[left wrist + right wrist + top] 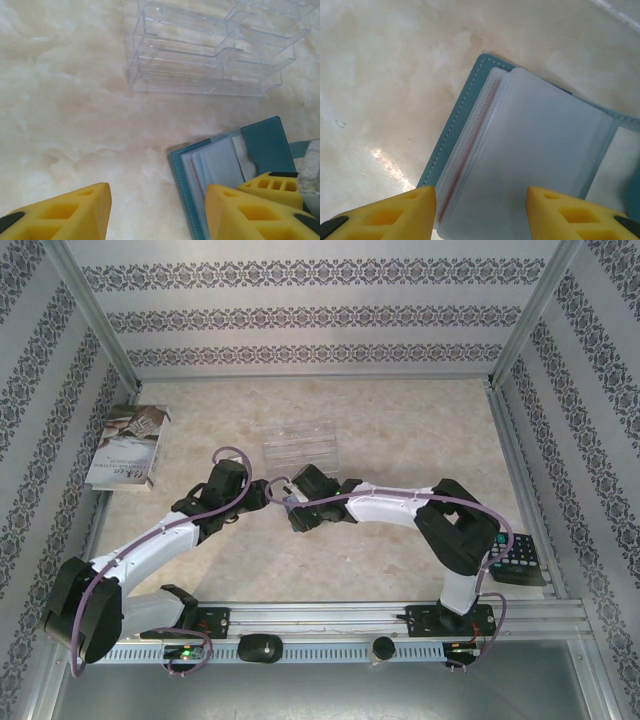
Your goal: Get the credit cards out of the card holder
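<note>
Teal-blue folding card holder [267, 145] step: hovering half-open, empty left hand [157, 200] and right hand [480, 200], gotta pinch thin red credit cards [470, 145] out.

Two arms are reaching into the middle of the top view, the left arm [150, 540] and the right arm [400, 505]. Each is carrying one gripper with two yellow fingers [390, 215]: the left gripper [157, 212] and the right gripper [480, 212]. One teal card holder [265, 145] is lying open at the lower right of the left wrist view. One red card edge [470, 130] is showing among its clear sleeves [545, 150]; further cards cannot be counted. One clear tray [298, 443] at upper centre, one booklet [128, 447] at left and one calculator [518, 560] at lower right are lying around them.
</note>
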